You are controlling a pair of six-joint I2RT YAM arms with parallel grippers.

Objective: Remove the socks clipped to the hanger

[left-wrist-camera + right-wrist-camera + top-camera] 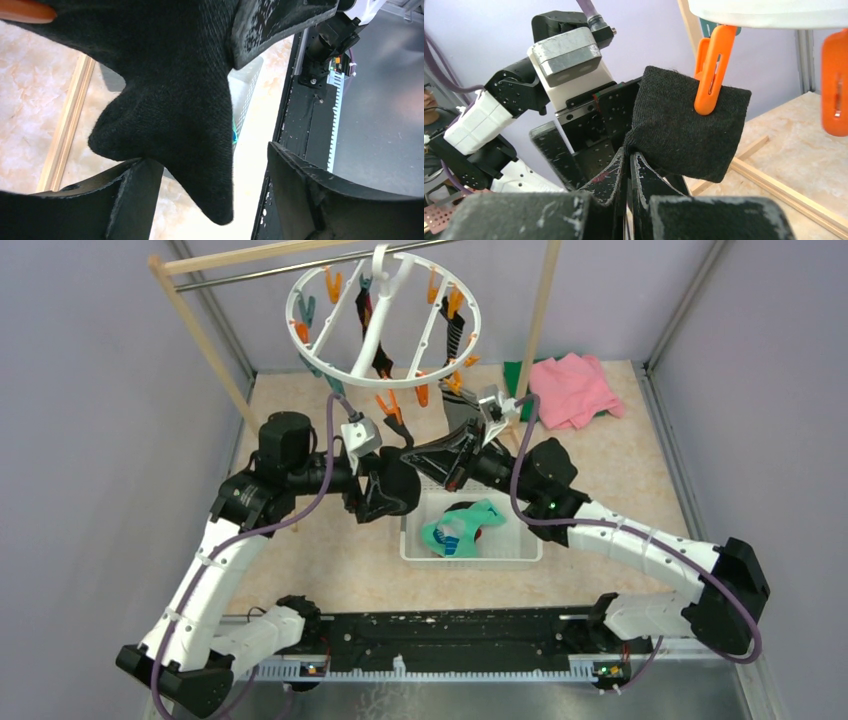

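Note:
The white round hanger [385, 315] hangs from the rack bar with orange and teal clips. An argyle sock [375, 340] and a striped sock [452, 335] hang clipped to it. A black sock [684, 135] hangs from an orange clip [711, 70]. My right gripper [631, 156] is shut on the sock's side, midway up. My left gripper [210, 170] is open, with the sock's hanging tip [175, 100] between its fingers [120, 200]. In the top view both grippers meet below the ring at the black sock [395, 488].
A white slotted basket [520, 552] stands below the grippers and holds a teal sock [460, 528]. Pink cloth [572, 388] and green cloth [515, 375] lie at the back right. The wooden rack's post [200, 335] and its base rail [67, 125] stand to the left.

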